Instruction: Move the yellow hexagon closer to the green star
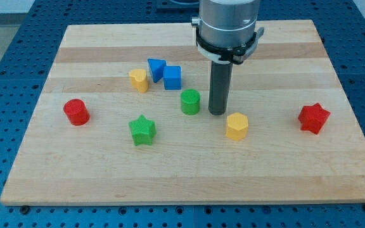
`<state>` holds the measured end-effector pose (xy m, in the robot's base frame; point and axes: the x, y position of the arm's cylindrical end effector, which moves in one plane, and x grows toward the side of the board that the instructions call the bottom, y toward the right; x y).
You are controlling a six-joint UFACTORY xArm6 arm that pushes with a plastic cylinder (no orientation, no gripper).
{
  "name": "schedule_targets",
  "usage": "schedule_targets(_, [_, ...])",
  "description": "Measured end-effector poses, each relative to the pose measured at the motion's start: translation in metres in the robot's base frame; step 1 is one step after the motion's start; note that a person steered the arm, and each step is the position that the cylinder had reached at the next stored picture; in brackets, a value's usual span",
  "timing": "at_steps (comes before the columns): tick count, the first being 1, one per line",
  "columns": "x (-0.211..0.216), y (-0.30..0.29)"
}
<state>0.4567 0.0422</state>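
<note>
The yellow hexagon (237,126) lies right of the board's middle. The green star (142,130) lies to its left, well apart from it. My tip (217,113) touches the board just up and left of the yellow hexagon, between it and a green cylinder (191,101). The rod rises to the grey arm at the view's top.
A yellow block (139,80), a blue triangle (156,67) and a blue cube (172,77) cluster up and left of the middle. A red cylinder (76,112) is at the left, a red star (313,118) at the right. The wooden board (189,177) has edges all round.
</note>
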Motion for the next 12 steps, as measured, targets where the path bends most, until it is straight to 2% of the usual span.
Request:
schedule_targets(2, [0.0, -0.079])
schedule_targets(4, [-0.01, -0.099])
schedule_targets(5, [-0.011, -0.099])
schedule_targets(6, [-0.026, -0.059])
schedule_targets(7, [-0.067, -0.004])
schedule_targets(8, [-0.053, 0.054])
schedule_targets(9, [-0.022, 0.09])
schedule_targets(11, [0.043, 0.075])
schedule_targets(12, [0.045, 0.023])
